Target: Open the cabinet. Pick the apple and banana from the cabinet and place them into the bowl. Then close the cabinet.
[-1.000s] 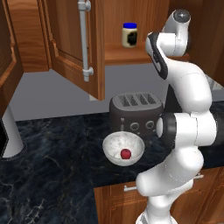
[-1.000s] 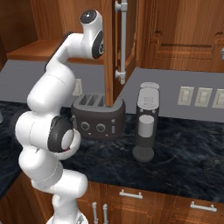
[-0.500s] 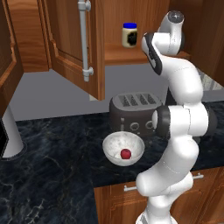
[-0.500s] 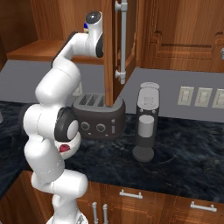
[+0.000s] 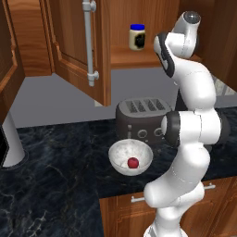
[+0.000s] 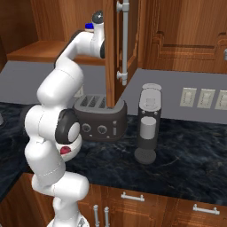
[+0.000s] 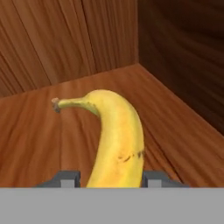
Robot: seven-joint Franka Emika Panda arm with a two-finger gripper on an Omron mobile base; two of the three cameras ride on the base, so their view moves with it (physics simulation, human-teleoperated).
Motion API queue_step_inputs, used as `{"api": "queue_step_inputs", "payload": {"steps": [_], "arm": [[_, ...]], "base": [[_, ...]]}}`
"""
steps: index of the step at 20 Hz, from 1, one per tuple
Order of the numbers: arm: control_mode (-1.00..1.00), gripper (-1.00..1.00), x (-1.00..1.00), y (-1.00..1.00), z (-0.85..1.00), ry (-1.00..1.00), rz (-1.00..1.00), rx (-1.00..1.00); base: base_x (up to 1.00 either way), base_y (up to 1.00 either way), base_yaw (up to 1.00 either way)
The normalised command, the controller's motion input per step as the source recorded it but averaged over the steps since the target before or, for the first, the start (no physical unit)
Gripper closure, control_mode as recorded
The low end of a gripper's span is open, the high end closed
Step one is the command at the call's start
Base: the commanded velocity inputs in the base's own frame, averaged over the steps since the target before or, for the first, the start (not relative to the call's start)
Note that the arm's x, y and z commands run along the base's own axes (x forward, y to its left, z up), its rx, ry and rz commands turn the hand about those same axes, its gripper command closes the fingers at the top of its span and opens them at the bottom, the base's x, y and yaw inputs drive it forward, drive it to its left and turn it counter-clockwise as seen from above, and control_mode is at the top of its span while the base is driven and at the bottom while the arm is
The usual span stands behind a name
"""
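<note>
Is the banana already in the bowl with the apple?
No, the banana lies on the wooden shelf inside the cabinet, while the bowl on the counter holds just the apple.

We are seeing the banana [image 7: 116, 140] lying on the cabinet [image 5: 76, 55] shelf between the gripper [image 7: 106, 178] tips, a jar [image 5: 137, 36] standing further along it, and the apple [image 5: 133, 162] sitting in the bowl [image 5: 121, 150] before the toaster [image 5: 139, 120].

Arm [image 6: 66, 84] reaches into cabinet [image 6: 116, 48] — above toaster [image 6: 99, 117].
</note>
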Motion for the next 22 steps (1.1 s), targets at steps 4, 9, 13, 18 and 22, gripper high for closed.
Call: {"api": "queue_step_inputs", "payload": {"steps": [4,9,13,18,22], "arm": [[-1.00,1.00,-0.41,0.01,-0.13,0.00,0.00,0.00],[-1.00,1.00,-0.96,0.29,-0.21,0.00,0.00,-0.01],[-1.00,1.00,-1.00,0.70,-0.28,-0.05,0.05,-0.10],[-1.00,1.00,-1.00,0.98,-0.17,-0.05,0.15,-0.19],[-1.00,1.00,-1.00,0.99,-0.20,-0.01,0.23,-0.20]], "base": [[0.00,0.00,0.00],[0.00,0.00,0.00],[0.00,0.00,0.00],[0.00,0.00,0.00],[0.00,0.00,0.00]]}}
